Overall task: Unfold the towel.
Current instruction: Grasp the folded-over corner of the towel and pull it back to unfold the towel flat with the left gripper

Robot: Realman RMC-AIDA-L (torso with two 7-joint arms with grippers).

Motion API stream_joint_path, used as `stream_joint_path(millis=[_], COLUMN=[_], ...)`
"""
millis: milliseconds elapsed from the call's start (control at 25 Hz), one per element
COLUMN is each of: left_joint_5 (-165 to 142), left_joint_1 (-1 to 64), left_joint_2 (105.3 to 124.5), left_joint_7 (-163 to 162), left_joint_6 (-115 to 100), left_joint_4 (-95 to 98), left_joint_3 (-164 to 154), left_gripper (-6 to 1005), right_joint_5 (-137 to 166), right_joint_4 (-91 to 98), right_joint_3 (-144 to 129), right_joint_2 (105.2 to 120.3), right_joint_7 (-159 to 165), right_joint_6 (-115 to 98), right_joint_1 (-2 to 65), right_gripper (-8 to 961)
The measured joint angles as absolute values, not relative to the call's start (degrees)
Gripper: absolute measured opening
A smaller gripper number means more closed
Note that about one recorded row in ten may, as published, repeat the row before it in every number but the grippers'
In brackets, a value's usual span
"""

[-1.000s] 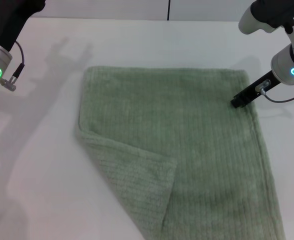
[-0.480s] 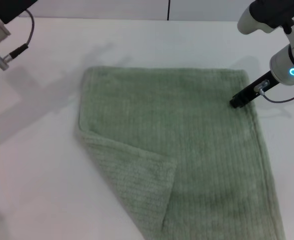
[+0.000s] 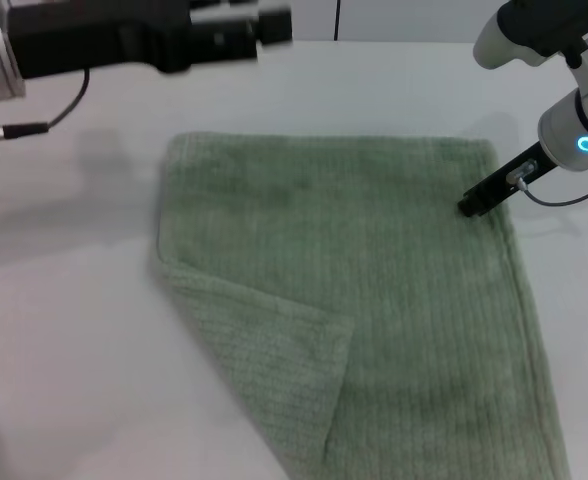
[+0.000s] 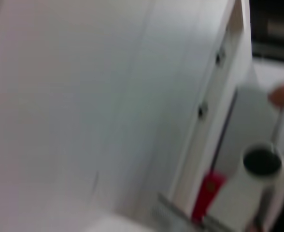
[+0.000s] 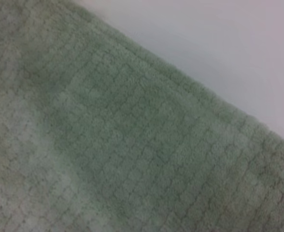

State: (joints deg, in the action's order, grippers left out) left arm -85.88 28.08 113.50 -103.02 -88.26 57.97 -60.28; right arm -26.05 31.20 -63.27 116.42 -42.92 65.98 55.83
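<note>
Spread across the white desk point(image 3: 64, 330), the sage-green towel point(image 3: 374, 280) is seen lying nearly flat, except for its near-left corner, which is folded over onto the cloth as a triangular flap point(image 3: 264, 350). The right hand point(image 3: 471, 207) is placed low at the towel's far-right edge, touching or just above the cloth; whether its fingers are apart or closed, and whether any fabric is caught, cannot be told. In the right wrist view only ribbed terry and a strip of bare desk are shown. The left hand point(image 3: 264, 25) is held high beyond the towel's far edge, clear of the cloth, with nothing seen in it; how far it is open cannot be told. Its wrist camera is pointed away at the room.

The towel is judged soft, limp and light, with a grippy pile; it will drape and drag rather than slide as a sheet. The flap's free tip, near the towel's middle, is judged the best place to be pinched, then drawn back outward toward the near-left
</note>
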Motion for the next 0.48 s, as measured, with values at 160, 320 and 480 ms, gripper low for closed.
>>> stream_joint_path(millis=[160, 320, 480], left_joint_5=[-92.9, -98.7, -102.8], left_joint_1=[28.9, 30.3, 30.9], left_joint_2=[113.82, 114.64, 116.29], left_joint_7=[-104.0, -102.5, -99.9], left_joint_6=[-91.3, -95.3, -98.5], left_joint_4=[60.6, 61.0, 61.2], left_joint_3=[-60.4, -60.8, -60.9], left_gripper=[737, 735, 733], right_joint_5=[-26.0, -26.0, -25.8], right_joint_4=[31.2, 31.2, 31.2], right_joint_3=[-63.3, -63.3, -63.3], right_joint_2=[116.47, 116.47, 116.42], right_joint_7=[-42.9, -43.0, -43.1], right_joint_6=[66.0, 66.0, 65.9], right_joint_1=[55.8, 55.8, 55.8], right_gripper=[20, 20, 20])
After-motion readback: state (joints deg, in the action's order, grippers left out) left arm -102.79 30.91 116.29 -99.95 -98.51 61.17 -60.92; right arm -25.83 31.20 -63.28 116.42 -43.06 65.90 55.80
